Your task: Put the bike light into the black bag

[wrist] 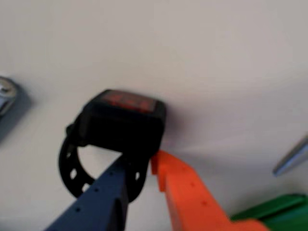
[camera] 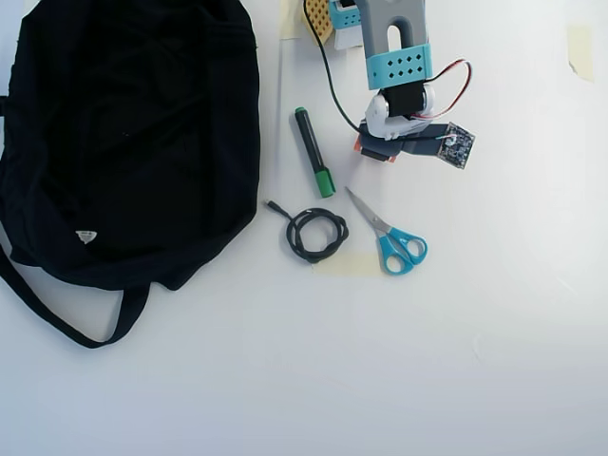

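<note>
Two fingers of my claw (wrist: 144,166) pinch the light (wrist: 122,122), so I'd squeeze tight, lift, then go toward nine o'clock to the bag (camera: 123,133).

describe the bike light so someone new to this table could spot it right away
Start at the big black bag on the left of the overhead view, then cross right past the green marker to the arm's claw. Between its tips sits the bike light: chunky black body, red face, holed strap loop, unlike the coiled cable or scissors.

No text can be read; the white tag (camera: 86,236) on the black bag (camera: 133,133) is too small
</note>
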Motion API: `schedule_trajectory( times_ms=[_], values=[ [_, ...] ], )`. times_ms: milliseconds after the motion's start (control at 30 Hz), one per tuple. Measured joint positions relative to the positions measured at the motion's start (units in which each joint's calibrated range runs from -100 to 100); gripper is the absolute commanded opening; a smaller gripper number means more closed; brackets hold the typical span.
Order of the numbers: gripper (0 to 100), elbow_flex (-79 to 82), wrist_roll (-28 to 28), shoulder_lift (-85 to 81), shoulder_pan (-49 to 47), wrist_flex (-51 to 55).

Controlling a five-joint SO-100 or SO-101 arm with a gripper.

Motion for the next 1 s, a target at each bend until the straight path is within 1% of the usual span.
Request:
schedule_trajectory(
  times_ms=[133,300,400,533,667,733,900,1000],
  values=[
    [2,-2.5,-2.2,0.0,0.0,2.8],
    [2,-8.7,-3.1,-0.1,0.0,11.5],
    [2,-12.3,-5.6,-2.0,0.0,16.4],
    [2,-16.4,-11.4,-5.0,0.1,19.3],
    [2,-19.3,-21.3,-8.5,0.2,19.9],
    [2,-19.6,-25.4,-10.9,0.1,19.9],
    [2,-19.7,-29.4,-17.0,0.2,20.0],
    [2,-18.6,-32.9,-21.0,0.1,20.0]
  ],
)
